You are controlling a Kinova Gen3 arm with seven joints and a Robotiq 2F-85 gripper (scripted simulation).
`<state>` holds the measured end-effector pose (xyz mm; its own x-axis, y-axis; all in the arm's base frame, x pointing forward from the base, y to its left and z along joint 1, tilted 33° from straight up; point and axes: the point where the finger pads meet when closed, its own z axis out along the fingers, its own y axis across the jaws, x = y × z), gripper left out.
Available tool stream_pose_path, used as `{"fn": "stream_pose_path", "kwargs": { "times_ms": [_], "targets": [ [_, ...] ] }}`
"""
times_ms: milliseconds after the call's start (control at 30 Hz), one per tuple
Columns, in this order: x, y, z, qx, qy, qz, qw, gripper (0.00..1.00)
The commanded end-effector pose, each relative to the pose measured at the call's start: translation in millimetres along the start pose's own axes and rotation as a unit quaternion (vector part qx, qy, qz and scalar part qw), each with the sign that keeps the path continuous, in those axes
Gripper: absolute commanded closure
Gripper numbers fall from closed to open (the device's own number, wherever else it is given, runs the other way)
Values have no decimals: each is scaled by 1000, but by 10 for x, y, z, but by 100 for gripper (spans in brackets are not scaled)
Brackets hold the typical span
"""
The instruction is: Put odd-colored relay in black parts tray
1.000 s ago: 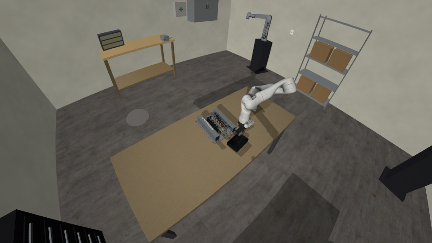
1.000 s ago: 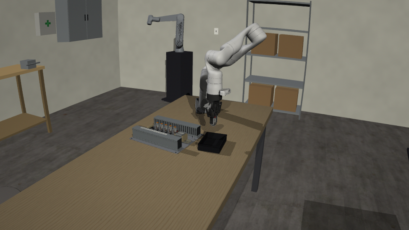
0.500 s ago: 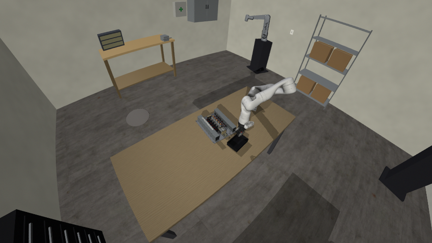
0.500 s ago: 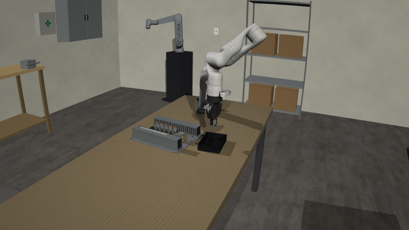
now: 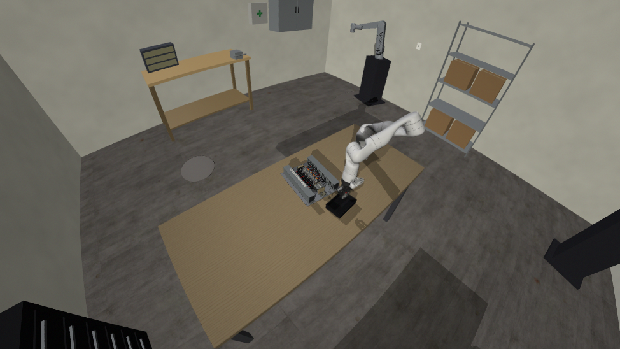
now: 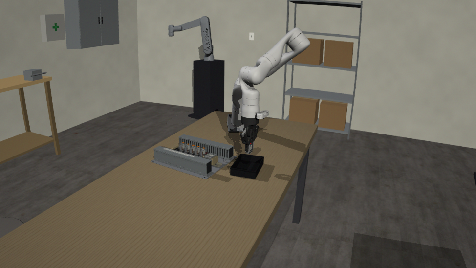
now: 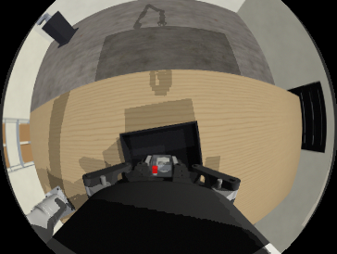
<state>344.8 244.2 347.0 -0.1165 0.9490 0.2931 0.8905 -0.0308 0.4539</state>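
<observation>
Gripping the red-buttoned relay between clenched fingers, the gripper hangs over the black tray on the table, beside the socket block with five orange-buttoned relays.

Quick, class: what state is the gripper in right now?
Gripper: closed on the red-buttoned relay, held above the black parts tray.
</observation>
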Motion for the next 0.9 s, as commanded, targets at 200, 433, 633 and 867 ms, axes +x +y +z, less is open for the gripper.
{"fn": "stream_pose_path", "kwargs": {
  "times_ms": [200,433,633,867],
  "targets": [
    [-33,10,155,0,-1,4,1000,100],
    [-33,10,321,0,-1,4,1000,100],
    [-33,10,431,0,-1,4,1000,100],
    [-33,10,546,0,-1,4,1000,100]
  ]
}}
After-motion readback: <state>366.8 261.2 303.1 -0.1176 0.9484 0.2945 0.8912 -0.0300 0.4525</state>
